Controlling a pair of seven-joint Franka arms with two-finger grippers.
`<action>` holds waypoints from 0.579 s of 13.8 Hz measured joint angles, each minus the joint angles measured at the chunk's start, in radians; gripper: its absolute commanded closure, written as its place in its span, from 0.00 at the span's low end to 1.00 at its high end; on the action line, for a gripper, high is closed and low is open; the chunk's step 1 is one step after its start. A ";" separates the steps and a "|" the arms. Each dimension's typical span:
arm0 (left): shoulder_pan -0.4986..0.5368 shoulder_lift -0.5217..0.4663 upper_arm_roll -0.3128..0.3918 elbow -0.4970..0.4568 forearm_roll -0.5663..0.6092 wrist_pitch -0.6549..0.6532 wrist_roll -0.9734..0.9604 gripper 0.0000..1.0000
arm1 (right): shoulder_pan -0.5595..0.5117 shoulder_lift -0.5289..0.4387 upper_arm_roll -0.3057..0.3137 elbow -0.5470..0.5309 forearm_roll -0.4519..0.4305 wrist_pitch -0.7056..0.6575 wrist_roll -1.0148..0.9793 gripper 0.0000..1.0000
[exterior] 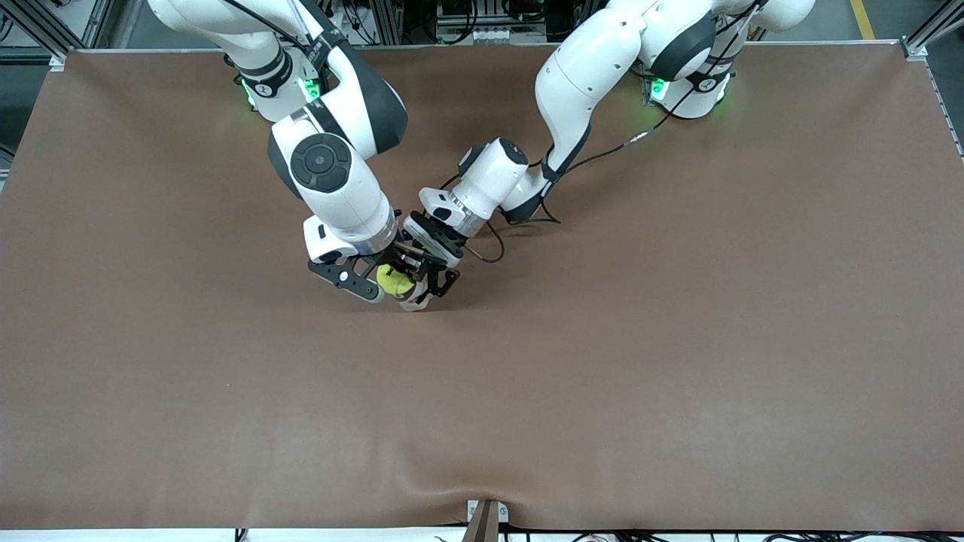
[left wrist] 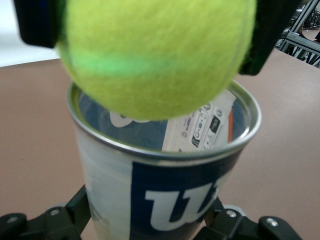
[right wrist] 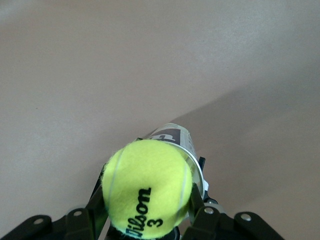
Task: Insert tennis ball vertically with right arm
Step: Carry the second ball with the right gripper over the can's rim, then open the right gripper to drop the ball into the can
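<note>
My right gripper is shut on a yellow-green tennis ball. It holds the ball just above the open mouth of a tennis-ball can. The can has a silver rim and a dark blue and white label. My left gripper is shut on the can and holds it upright on the table. In the left wrist view the ball hangs over the can's rim, with my left gripper around the can's body. In the right wrist view the ball sits between my right gripper's fingers and covers most of the can.
The brown table mat spreads around the two grippers, which meet near the middle of the table. A small metal bracket sits at the table edge nearest the front camera. A black cable loops beside the left wrist.
</note>
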 measured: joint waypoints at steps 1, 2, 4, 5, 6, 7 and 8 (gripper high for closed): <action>0.000 0.000 0.000 0.000 0.000 0.000 0.000 0.08 | 0.000 0.000 -0.002 0.000 0.000 -0.002 0.000 0.37; 0.000 0.000 0.000 0.000 0.000 0.000 0.000 0.05 | 0.000 0.000 -0.004 0.000 0.000 -0.005 0.000 0.00; 0.000 0.000 0.000 0.000 0.000 0.000 0.000 0.05 | 0.000 0.001 -0.009 0.000 0.000 -0.008 0.001 0.00; 0.000 0.000 0.000 0.000 0.000 0.000 0.000 0.05 | 0.000 0.002 -0.010 0.000 0.000 -0.009 0.002 0.00; 0.000 0.000 0.000 0.000 0.000 0.000 0.000 0.05 | 0.000 0.002 -0.011 0.000 0.000 -0.009 0.003 0.00; 0.000 0.000 0.000 0.000 0.000 0.000 0.000 0.04 | 0.000 0.002 -0.011 0.000 0.000 -0.009 0.003 0.00; 0.000 0.000 0.000 0.000 0.000 0.000 0.000 0.04 | 0.000 0.002 -0.011 0.000 0.000 -0.009 0.004 0.00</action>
